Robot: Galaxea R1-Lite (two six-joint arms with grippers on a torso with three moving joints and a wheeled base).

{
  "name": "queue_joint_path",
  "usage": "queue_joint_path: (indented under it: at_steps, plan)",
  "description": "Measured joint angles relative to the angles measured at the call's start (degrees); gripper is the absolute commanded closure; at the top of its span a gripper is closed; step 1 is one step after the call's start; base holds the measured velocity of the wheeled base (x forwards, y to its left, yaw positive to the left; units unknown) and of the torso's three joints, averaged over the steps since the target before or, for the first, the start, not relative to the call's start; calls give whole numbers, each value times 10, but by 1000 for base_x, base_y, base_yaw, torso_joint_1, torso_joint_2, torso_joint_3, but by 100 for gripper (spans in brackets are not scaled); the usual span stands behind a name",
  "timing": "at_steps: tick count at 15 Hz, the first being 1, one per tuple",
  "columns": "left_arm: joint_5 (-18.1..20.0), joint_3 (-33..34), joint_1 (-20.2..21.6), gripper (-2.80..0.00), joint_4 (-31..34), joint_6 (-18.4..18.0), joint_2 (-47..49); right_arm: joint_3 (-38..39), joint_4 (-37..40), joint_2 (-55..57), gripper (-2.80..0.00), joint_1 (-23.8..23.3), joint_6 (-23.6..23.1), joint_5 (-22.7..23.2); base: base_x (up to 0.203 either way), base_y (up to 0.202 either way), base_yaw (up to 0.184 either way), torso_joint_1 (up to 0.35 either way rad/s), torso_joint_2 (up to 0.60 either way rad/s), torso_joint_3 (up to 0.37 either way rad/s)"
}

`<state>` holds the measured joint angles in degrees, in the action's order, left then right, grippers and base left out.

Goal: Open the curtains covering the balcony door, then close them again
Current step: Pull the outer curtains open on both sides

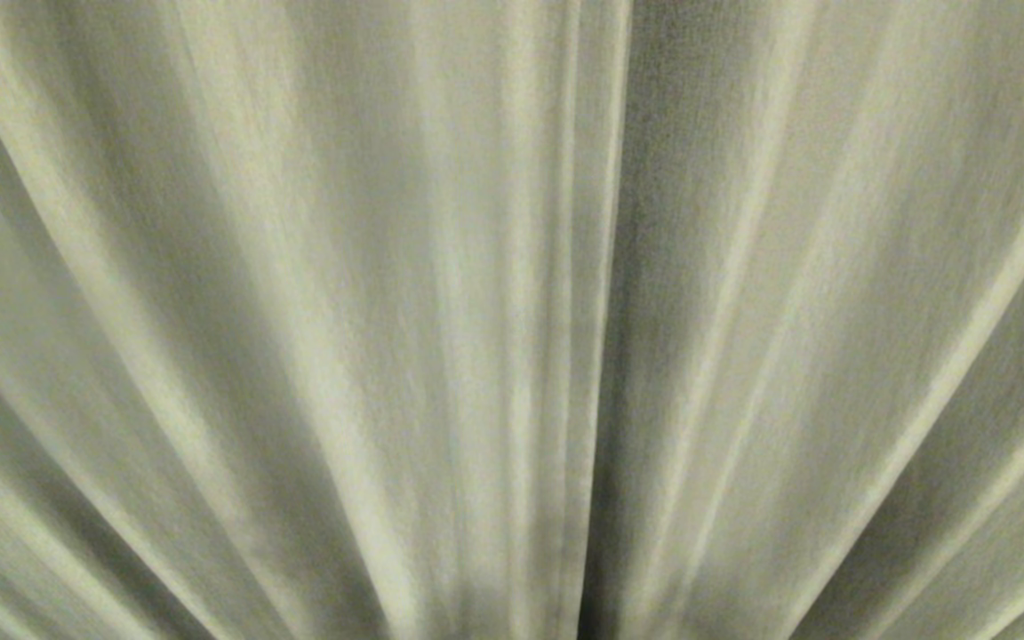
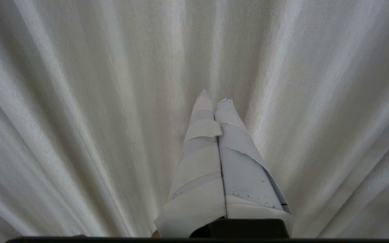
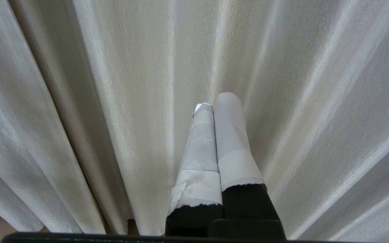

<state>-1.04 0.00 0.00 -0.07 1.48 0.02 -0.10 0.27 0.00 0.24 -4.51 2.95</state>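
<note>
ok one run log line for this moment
cream-white pleated fabric curtains: closed | left gripper: shut, empty | right gripper: shut, empty

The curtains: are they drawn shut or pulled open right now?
Shut. The curtains fill the whole head view, their hemmed edges meeting mid-picture; no door glass shows.

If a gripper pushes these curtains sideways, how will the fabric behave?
The curtains hang in soft pleats, so they will probably fold and bunch rather than move stiffly. The fine weave looks light, likely easy to shove. It may slip off the shut left gripper.
</note>
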Motion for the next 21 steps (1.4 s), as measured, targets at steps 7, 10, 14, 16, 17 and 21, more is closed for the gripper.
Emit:
queue_joint_path:
  at_steps: [7,10,14,16,17,21]
  plan:
    - [0,0,0,0,0,0,0,0,1,0,0,0,-4,0,0,0,0,0,0,0]
    - [0,0,0,0,0,0,0,0,0,0,0,0,-5,0,0,0,0,0,0,0]
    - [0,0,0,0,0,0,0,-10,-4,0,0,0,-19,1,0,0,0,0,0,0]
    - [0,0,0,0,0,0,0,-45,9,1,0,0,-20,1,0,0,0,0,0,0]
    - [0,0,0,0,0,0,0,-68,21,2,0,0,-23,1,0,0,0,0,0,0]
    - [0,0,0,0,0,0,0,-175,63,45,0,0,-35,0,0,0,0,0,0,0]
